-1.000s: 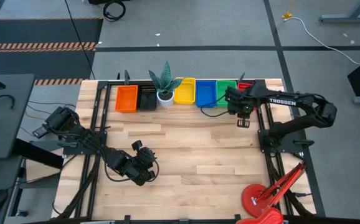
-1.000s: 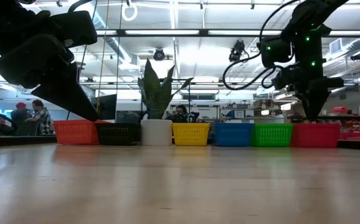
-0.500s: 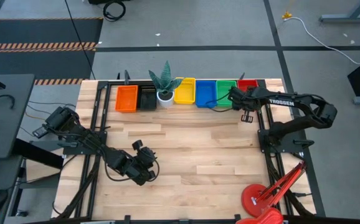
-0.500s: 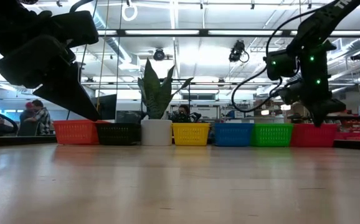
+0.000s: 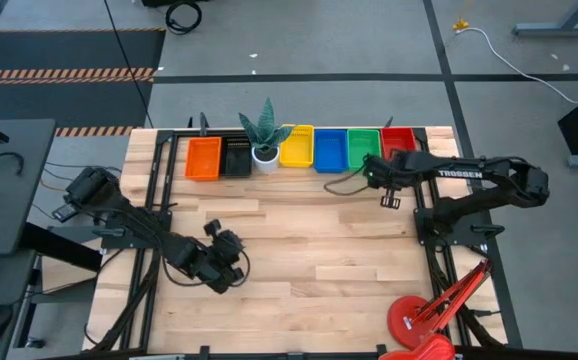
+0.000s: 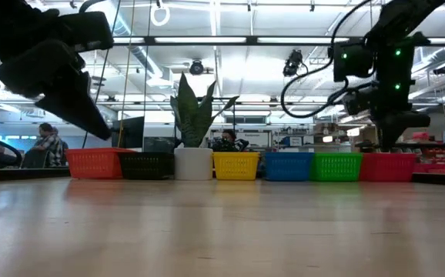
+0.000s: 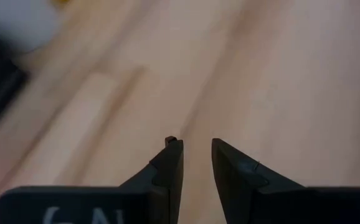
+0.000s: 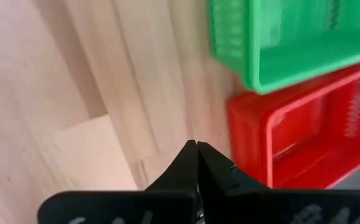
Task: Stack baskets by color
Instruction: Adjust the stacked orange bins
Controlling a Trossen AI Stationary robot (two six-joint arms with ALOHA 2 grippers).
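Since a second ago the right gripper (image 5: 390, 194) is pulling back off the far row toward the open table, and its fingers are coming together; they now stand closed on nothing, tips pressed flat in its wrist view. The left gripper (image 5: 231, 262) is edging slightly toward 9 o'clock and is otherwise waiting low on the table's near-left, fingers a small gap apart, nothing between them.

The baskets are sitting in one line along the far edge, running 9 to 3 o'clock: orange basket (image 5: 203, 158), black basket (image 5: 237, 157), then the potted plant (image 5: 266, 140), yellow basket (image 5: 296, 146), blue basket (image 5: 331, 150), green basket (image 5: 363, 146), red basket (image 5: 398, 139). No basket is lying loose on the open table (image 5: 299, 250); whether each is a single or a nested pair I cannot tell.

Key relation: from the right gripper, the red and green baskets are lying just beyond, at about 12 o'clock, near but not touching. Each basket's long axis is running 12 to 6, crossways to the row. The right arm is by far the nearer to that end; the left gripper is well apart, with orange and black lying toward its 12 o'clock.

Judgement: sorting looks largely finished; the right arm appears to be retreating.
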